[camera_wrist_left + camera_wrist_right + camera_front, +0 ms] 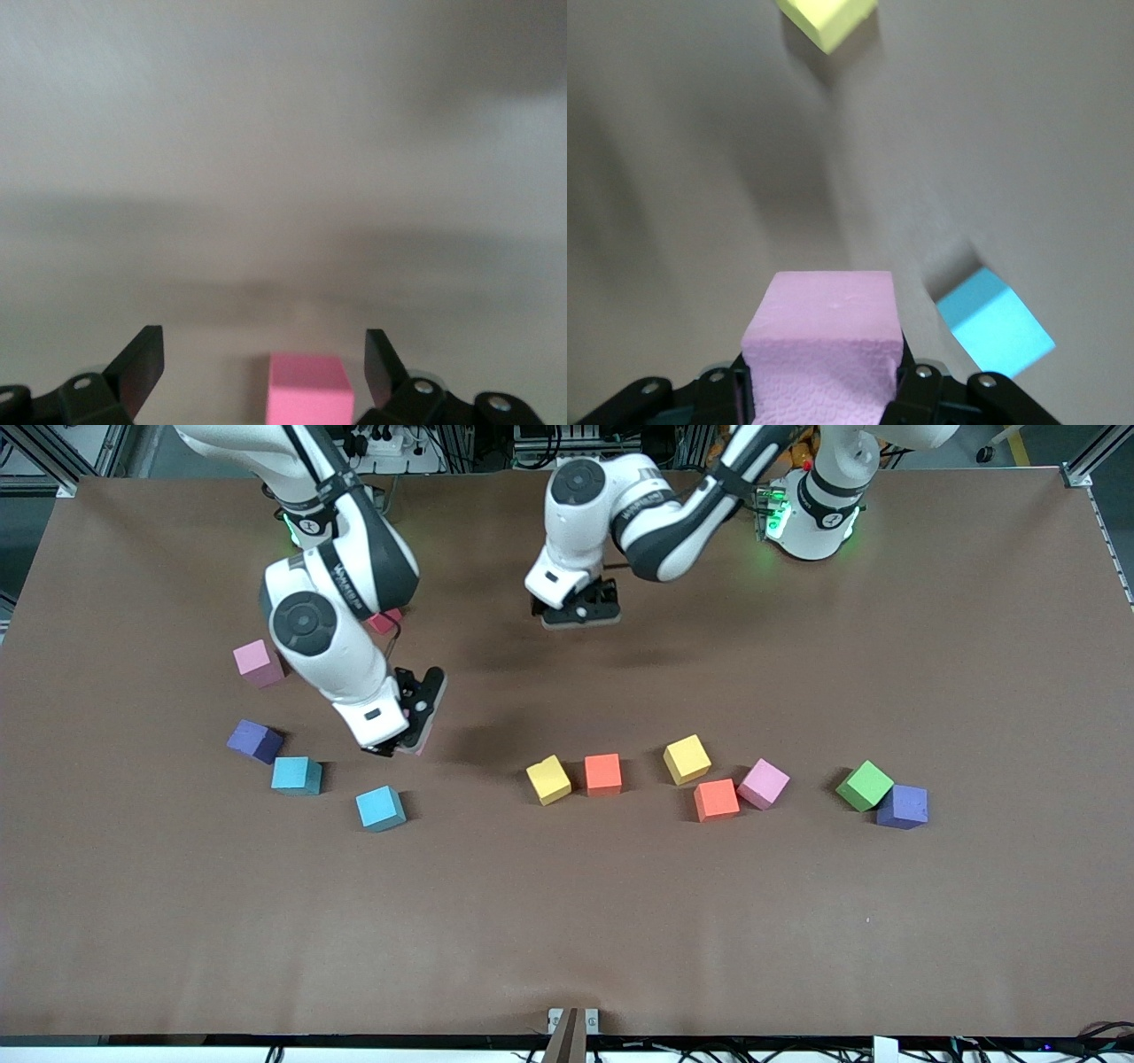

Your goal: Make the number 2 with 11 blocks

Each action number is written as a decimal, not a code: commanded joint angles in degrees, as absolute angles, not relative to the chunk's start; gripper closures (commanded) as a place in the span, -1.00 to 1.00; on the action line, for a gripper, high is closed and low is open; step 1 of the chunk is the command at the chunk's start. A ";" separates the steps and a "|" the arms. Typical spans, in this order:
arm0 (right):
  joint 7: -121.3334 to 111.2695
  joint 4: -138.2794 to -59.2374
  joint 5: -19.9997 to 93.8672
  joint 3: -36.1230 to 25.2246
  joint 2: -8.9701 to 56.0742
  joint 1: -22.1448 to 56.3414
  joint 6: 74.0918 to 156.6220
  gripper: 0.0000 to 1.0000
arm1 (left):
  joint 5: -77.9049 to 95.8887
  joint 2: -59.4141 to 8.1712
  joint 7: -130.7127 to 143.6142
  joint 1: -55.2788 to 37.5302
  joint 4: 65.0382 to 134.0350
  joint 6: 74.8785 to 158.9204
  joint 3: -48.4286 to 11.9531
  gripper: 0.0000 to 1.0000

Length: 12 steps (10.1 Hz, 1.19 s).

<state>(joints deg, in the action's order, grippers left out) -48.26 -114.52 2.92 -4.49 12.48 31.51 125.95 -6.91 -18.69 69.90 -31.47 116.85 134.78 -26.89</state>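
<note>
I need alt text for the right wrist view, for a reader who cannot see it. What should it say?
The right gripper is shut on a pink block, held above the brown table. On the table below lie a light blue block and a yellow block, the yellow one partly cut off at the picture's edge.

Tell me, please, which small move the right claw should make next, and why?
Probably carry it toward the dark pink block under the left claw: the right claw holds a pink block in the air, and no digit is formed yet.
</note>
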 commanded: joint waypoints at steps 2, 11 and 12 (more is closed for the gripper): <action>-48.69 -115.31 2.29 -4.83 10.29 39.17 123.67 1.00 | -6.07 -15.91 68.29 -22.71 116.55 131.67 -28.21 -1.00; -36.23 -132.09 2.72 3.33 1.50 52.73 127.70 1.00 | -5.28 -16.70 55.28 -7.48 107.41 119.62 -28.83 -1.00; -34.99 -132.53 2.90 3.43 1.93 53.17 128.66 1.00 | -5.27 -17.57 55.20 -7.38 107.23 119.62 -28.74 -1.00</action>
